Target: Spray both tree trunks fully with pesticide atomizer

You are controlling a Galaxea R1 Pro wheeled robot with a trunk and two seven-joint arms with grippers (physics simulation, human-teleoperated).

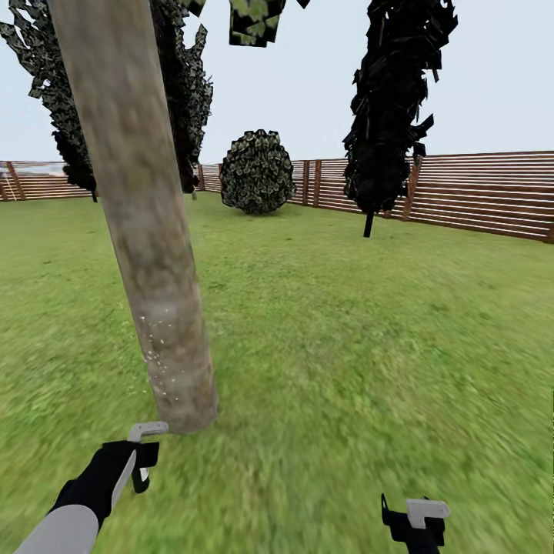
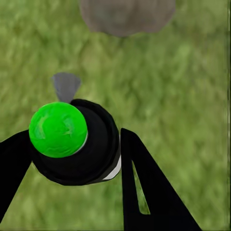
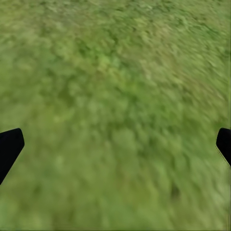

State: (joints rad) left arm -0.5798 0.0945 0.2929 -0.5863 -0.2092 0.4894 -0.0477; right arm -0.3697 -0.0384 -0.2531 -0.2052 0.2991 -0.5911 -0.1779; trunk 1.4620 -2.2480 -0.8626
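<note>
Pesticide atomizer (image 2: 72,144) in left gripper (image 2: 72,163), beside tree trunk (image 1: 138,215) on the lawn.

Atomizer: black round body, bright green dome cap, grey nozzle; no legible label or writing. Left jaws clenched around the body, fingers on both sides. Trunk: mottled grey-beige, leaning, fine white pesticide (image 1: 158,346) specks low down. Right gripper (image 1: 415,519) over grass (image 3: 115,96), jaws spread wide, holding nothing.

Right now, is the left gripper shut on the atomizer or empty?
Shut on it: in the left wrist view the left gripper's black jaws press both sides of the atomizer, with its green cap.
</note>
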